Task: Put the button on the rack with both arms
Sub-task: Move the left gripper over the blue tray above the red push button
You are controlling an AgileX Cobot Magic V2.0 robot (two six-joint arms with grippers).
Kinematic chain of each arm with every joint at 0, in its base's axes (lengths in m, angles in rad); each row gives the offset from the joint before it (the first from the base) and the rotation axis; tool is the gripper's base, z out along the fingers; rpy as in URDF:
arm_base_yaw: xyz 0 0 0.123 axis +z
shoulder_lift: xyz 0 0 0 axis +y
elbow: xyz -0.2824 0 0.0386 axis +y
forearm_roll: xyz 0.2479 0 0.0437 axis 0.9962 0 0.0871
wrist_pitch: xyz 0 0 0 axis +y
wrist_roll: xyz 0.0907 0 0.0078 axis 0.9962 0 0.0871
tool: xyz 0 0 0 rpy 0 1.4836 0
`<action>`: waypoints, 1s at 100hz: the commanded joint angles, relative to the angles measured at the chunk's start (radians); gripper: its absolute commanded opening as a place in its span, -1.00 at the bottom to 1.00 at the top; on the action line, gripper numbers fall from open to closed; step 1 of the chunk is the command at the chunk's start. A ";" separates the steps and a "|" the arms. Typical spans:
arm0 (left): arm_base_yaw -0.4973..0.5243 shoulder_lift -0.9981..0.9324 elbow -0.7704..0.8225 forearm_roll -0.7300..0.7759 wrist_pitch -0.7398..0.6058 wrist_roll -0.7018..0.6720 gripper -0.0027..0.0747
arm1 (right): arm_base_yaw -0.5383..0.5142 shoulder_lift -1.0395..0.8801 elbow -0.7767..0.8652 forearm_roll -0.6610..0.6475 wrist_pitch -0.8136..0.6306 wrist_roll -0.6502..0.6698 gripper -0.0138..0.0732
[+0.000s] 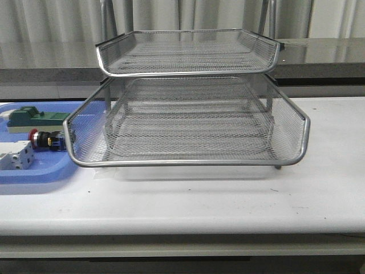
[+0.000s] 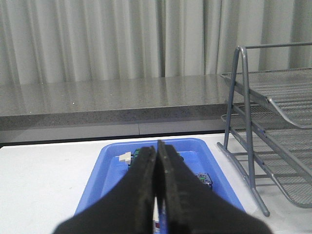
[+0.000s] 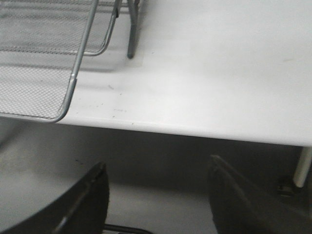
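Button (image 1: 43,138) is lying on its side in the blue tray (image 1: 34,171), just left of the rack (image 1: 188,123), long axis running left-right, red head leftward. Left gripper (image 2: 157,161) is hanging nearer, above this tray, fingers pressed together, empty. Right gripper (image 3: 158,195) is partly open, empty, off the table's (image 3: 219,73) front edge.

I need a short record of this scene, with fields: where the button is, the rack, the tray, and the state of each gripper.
button: the button lies on its side in the blue tray, left of the rack, not yet on it
rack: the rack stands on the white table; the tiers in view hold nothing
tray contents: also a green block and a white-grey block
left gripper: the left gripper is shut, holding nothing, above the tray
right gripper: the right gripper is open, empty, off the table's front edge
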 commanded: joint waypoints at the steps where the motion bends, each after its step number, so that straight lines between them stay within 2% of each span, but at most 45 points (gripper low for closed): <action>1: -0.010 -0.032 0.034 -0.007 -0.083 -0.009 -0.98 | 0.000 -0.049 -0.034 -0.052 -0.039 0.025 0.36; 34: -0.010 -0.032 0.034 -0.007 -0.083 -0.009 -0.98 | 0.000 -0.173 -0.034 -0.079 -0.033 0.025 0.34; 44: -0.010 -0.032 0.034 -0.007 -0.083 -0.009 -0.98 | 0.000 -0.180 -0.034 -0.080 -0.033 0.025 0.11; 61: -0.010 -0.032 0.034 -0.007 -0.083 -0.009 -0.98 | 0.000 -0.180 -0.034 -0.080 -0.032 0.025 -0.57; 70: -0.010 -0.032 0.034 -0.007 -0.083 -0.009 -0.98 | 0.000 -0.180 -0.034 -0.080 -0.030 0.025 -0.85; 100: -0.010 -0.032 0.034 -0.007 -0.083 -0.009 -0.98 | 0.000 -0.180 -0.034 -0.080 -0.023 0.025 -0.84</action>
